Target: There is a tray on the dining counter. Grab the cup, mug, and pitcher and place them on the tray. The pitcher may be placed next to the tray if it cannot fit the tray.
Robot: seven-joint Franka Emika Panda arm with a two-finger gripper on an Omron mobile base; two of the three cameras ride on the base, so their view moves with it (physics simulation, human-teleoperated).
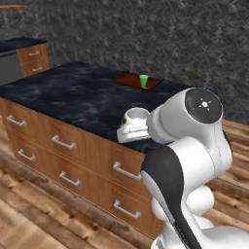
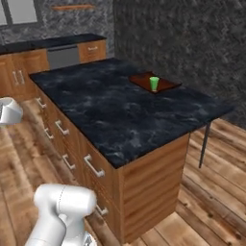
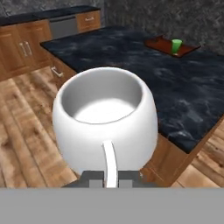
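From the hand camera I saw the gripper (image 3: 111, 181) clenched on the handle of the mug (image 3: 105, 118), the thin white handle running straight down between the two dark fingertips (image 3: 92, 180). The mug sat upright in the grasp, its round mouth facing the camera, and its inside looked pale grey-white from that angle. It was held in the air off the near edge of the dining counter (image 3: 131, 61), with wooden floor (image 3: 26, 131) beneath it on one side and the drawer fronts of the counter on the other.

In the left base view the mug (image 1: 135, 116) showed just beside the arm's white wrist, near the front edge of the black marble top (image 1: 63, 97), though I couldn't quite tell whether it was over the edge or just short of it, since the arm hid its lower part.

The tray (image 2: 154, 82) lay at the far end of the dining counter (image 2: 120, 115), well apart from the mug. The cup (image 2: 153, 83) stood upright on the tray, bright green, and I saw the same pair in the left base view, cup (image 1: 143, 80) on tray (image 1: 131, 79), and in the hand camera, cup (image 3: 176, 45) on tray (image 3: 164, 46).

Behind the island, a wall counter (image 2: 53, 42) with wooden cabinets ran along the dark backsplash.
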